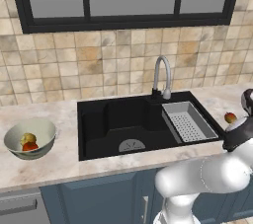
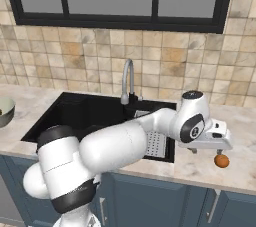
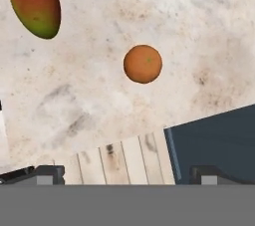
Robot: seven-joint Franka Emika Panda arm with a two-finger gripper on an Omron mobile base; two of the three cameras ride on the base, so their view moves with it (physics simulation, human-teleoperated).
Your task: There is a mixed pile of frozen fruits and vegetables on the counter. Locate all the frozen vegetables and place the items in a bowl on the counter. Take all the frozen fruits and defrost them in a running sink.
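on counter (image 3: 99,105), mango (image 3: 35,5) lies on its side; orange (image 3: 143,63) beside.

— What's the arm (image 2: 115,146) look like?
— Glossy white rounded shells, fat tubular links, dark bands at the joints.
— And the fingers (image 3: 47,174)?
— Small, dark, blocky tips on a white hand (image 2: 212,138).

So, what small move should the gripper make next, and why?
Probably lower onto the orange ball. The open gripper hovers above the counter holding nothing, the ball lies free below it, and the bowl already holds two pieces.
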